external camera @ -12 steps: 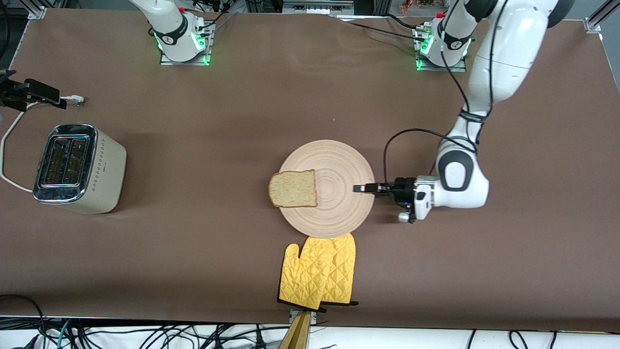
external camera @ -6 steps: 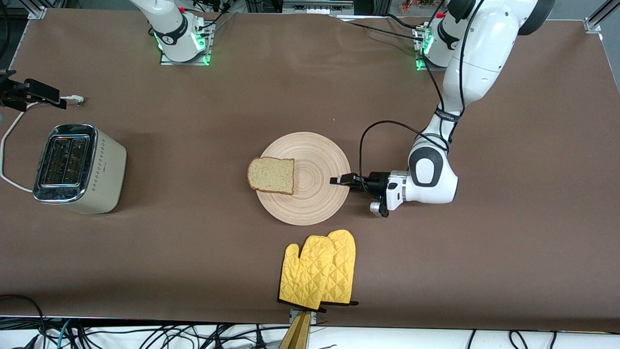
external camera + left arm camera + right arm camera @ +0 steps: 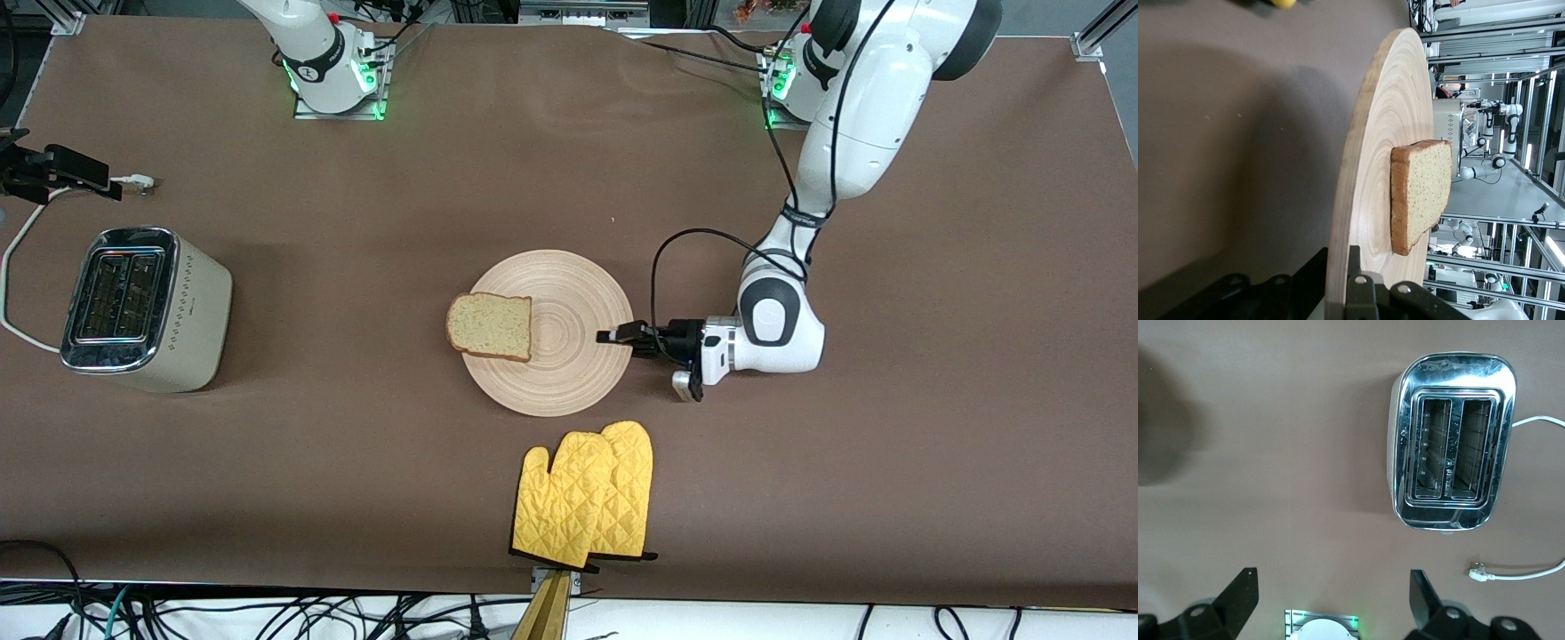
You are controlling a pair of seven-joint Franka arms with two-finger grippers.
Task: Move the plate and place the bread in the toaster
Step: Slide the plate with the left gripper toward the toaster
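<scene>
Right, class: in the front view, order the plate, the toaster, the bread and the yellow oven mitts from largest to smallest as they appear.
1. Plate
2. Toaster
3. Yellow oven mitts
4. Bread, clearly smallest

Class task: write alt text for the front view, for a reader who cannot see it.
The left gripper clamps the rim of a plate carrying bread at mid-table. A toaster stands toward the right arm's end; yellow mitts lie nearer the camera.
</scene>
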